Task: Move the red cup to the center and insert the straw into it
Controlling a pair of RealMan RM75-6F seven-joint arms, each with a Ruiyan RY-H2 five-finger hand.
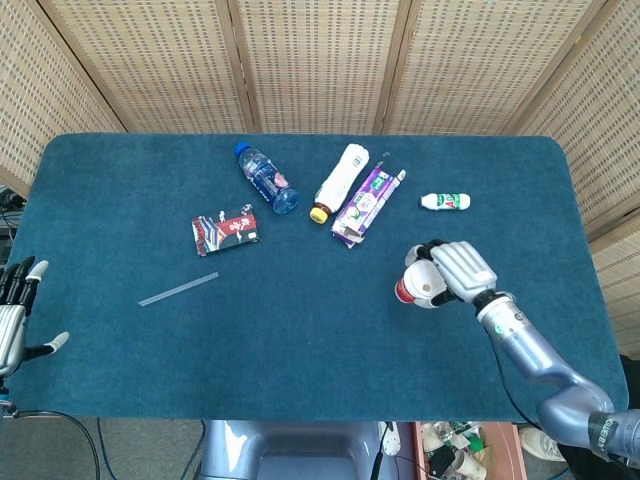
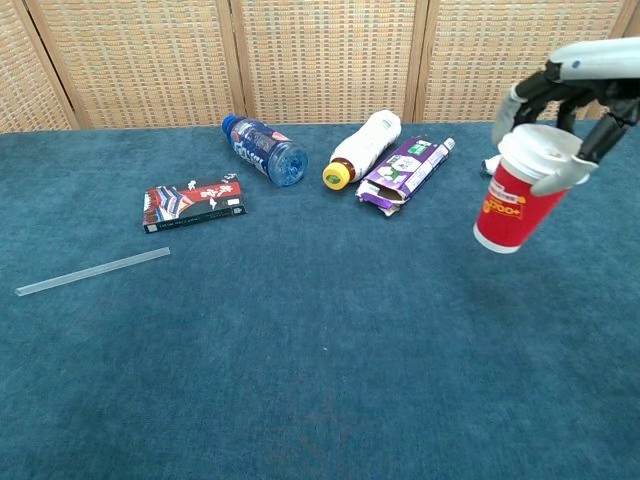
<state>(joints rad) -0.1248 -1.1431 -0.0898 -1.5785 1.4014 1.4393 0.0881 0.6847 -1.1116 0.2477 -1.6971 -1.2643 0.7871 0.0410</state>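
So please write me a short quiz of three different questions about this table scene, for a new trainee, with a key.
1. True or false: the right hand holds the red paper cup with white lid tilted, clear of the blue cloth table.
2. Which lies nearest the clear plastic straw? A) red and black flat packet B) purple carton C) small white bottle
3. Fill in: the left hand is ____.

Key: 1 true; 2 A; 3 open
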